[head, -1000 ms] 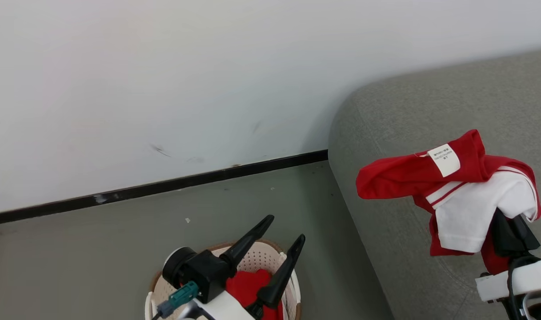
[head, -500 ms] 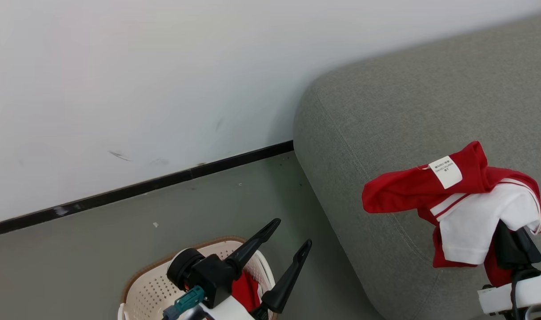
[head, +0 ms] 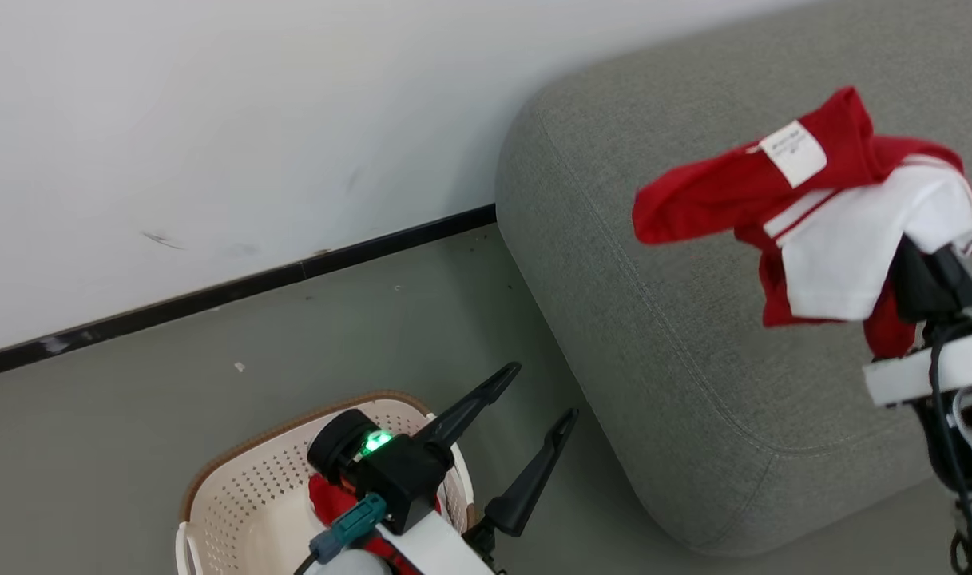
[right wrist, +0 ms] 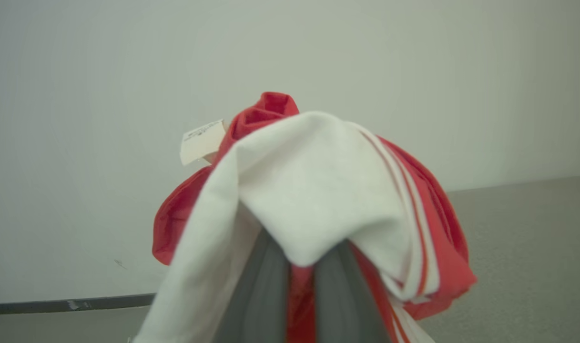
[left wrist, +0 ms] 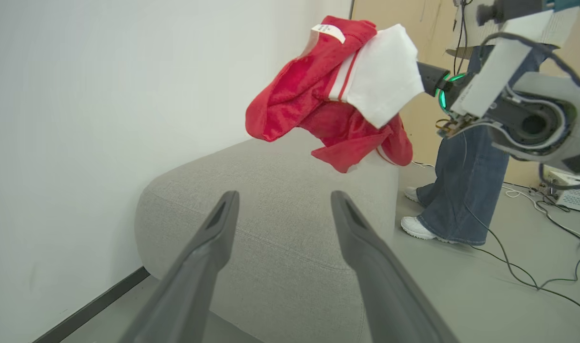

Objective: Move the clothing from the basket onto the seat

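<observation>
A red garment with white panel and stripes, part of the clothing [head: 821, 208], hangs in the air over the grey seat [head: 661, 319], draped over my right gripper [head: 921, 271], which is shut on it. In the right wrist view the two fingers [right wrist: 261, 295] pinch red fabric of the clothing [right wrist: 318, 190]. More red clothing [head: 330, 497] lies in the cream basket [head: 238, 495] on the floor at lower left. My left gripper [head: 543, 391] stands open and empty above the basket's right rim, pointing at the seat [left wrist: 270, 228].
A white wall with a black skirting strip [head: 230, 287] runs behind basket and seat. In the left wrist view a person's legs in jeans [left wrist: 461, 190] stand beyond the seat's far end, with cables [left wrist: 533, 276] on the floor there.
The head view has shifted, so basket and seat sit further left. My right gripper has lifted the red garment higher and further over the seat. The left gripper stays open.
</observation>
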Robot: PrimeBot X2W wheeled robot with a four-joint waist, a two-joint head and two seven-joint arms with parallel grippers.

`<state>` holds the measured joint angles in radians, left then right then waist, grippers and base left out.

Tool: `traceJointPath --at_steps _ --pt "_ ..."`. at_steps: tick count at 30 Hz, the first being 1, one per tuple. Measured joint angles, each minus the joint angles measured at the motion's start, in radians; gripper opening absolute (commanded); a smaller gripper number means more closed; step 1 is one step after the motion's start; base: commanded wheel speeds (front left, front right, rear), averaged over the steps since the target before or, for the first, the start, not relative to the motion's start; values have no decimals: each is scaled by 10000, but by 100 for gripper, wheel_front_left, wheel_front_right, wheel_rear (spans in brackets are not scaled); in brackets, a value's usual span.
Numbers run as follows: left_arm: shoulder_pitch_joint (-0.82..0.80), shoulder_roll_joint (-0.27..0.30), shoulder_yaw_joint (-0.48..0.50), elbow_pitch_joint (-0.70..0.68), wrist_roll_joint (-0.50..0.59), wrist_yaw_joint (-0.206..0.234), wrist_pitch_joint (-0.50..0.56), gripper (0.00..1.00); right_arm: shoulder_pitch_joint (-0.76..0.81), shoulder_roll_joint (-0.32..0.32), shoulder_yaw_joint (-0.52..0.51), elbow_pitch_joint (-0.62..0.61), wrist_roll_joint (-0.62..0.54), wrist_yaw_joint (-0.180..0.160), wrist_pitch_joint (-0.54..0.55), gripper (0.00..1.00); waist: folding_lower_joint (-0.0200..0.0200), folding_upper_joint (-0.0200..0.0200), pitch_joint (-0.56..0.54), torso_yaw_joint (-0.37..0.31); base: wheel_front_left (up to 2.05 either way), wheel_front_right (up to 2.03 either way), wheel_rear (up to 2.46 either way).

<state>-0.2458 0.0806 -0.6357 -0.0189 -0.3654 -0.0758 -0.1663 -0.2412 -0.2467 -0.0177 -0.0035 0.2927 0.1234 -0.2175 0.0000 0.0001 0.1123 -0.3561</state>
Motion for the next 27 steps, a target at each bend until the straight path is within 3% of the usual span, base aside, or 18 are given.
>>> traceJointPath --at_steps 10,27 --pt "-1294 -84 -242 -88 529 35 523 100 -2840 -408 -169 1498 424 0 556 0 0 0 997 4 0 0 0" --pt "-2162 2 -25 -228 1141 299 874 100 -4582 -1289 -1893 4203 539 0 307 0 0 0 2835 351 0 0 0"
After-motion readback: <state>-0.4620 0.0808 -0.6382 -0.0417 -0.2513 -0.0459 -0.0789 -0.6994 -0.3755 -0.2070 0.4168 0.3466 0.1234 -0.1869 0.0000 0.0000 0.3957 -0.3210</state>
